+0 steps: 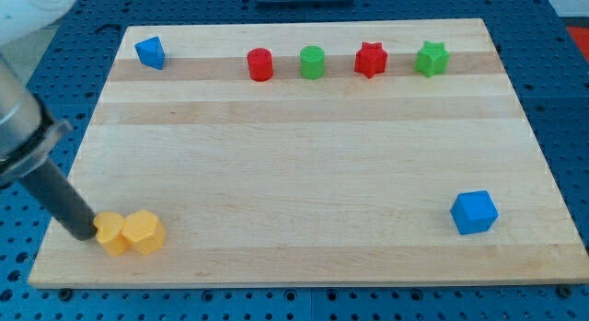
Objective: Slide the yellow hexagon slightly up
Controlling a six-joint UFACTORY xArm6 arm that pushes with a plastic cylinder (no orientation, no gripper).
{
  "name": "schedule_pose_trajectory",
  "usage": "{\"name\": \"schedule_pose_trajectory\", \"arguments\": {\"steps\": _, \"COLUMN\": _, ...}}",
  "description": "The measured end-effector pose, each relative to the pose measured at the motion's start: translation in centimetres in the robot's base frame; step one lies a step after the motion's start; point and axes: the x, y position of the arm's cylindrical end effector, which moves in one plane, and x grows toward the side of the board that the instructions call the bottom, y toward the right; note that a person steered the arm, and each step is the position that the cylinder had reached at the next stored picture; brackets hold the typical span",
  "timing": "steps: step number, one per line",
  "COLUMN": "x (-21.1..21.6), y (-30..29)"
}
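Two yellow blocks sit touching each other near the board's bottom left corner. The right one is a yellow hexagon (144,233). The left one (112,234) is a yellow block whose shape I cannot make out. My tip (86,234) is at the left side of the left yellow block, touching it or nearly so. The dark rod slants up to the view's left from there.
The wooden board (304,155) lies on a blue perforated table. Along the top edge stand a blue triangular block (150,52), a red cylinder (260,64), a green cylinder (313,62), a red star (371,59) and a green star (431,59). A blue cube (474,212) sits at the lower right.
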Motion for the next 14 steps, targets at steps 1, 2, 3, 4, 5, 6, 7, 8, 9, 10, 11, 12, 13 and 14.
{"name": "schedule_pose_trajectory", "arguments": {"steps": 1, "x": 0.0, "y": 1.7}}
{"name": "schedule_pose_trajectory", "arguments": {"steps": 2, "x": 1.8, "y": -0.3}}
{"name": "schedule_pose_trajectory", "arguments": {"steps": 3, "x": 4.1, "y": -2.8}}
{"name": "schedule_pose_trajectory", "arguments": {"steps": 4, "x": 5.2, "y": -2.7}}
{"name": "schedule_pose_trajectory", "arguments": {"steps": 5, "x": 5.3, "y": -1.5}}
{"name": "schedule_pose_trajectory", "arguments": {"steps": 6, "x": 5.2, "y": 0.4}}
{"name": "schedule_pose_trajectory", "arguments": {"steps": 7, "x": 5.2, "y": 3.9}}
{"name": "schedule_pose_trajectory", "arguments": {"steps": 8, "x": 5.3, "y": 5.3}}
{"name": "schedule_pose_trajectory", "arguments": {"steps": 9, "x": 5.3, "y": 6.3}}
{"name": "schedule_pose_trajectory", "arguments": {"steps": 10, "x": 4.7, "y": 8.4}}
{"name": "schedule_pose_trajectory", "arguments": {"steps": 11, "x": 4.1, "y": 9.2}}
{"name": "schedule_pose_trajectory", "arguments": {"steps": 12, "x": 3.0, "y": 9.2}}
{"name": "schedule_pose_trajectory", "arguments": {"steps": 13, "x": 0.7, "y": 9.2}}
{"name": "schedule_pose_trajectory", "arguments": {"steps": 14, "x": -1.3, "y": 9.2}}
